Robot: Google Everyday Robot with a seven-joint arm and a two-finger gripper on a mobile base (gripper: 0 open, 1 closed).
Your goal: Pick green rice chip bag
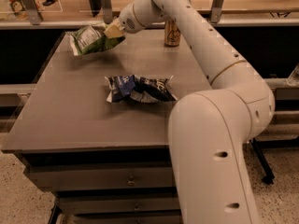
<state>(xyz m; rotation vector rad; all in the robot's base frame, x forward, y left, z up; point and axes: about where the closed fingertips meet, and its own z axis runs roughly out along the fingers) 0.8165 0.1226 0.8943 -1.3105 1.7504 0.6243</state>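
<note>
The green rice chip bag (91, 39), shiny green foil with a white printed panel, hangs tilted above the far left part of the grey table (60, 111). A shadow lies on the tabletop beneath it. My gripper (112, 30) is at the bag's right end, shut on it, at the end of the white arm that reaches across from the lower right.
A dark blue and white snack bag (139, 88) lies crumpled in the middle of the table. A gold drink can (172, 32) stands at the far edge, right of my gripper. A rail (56, 24) runs behind the table. Drawers are below the tabletop.
</note>
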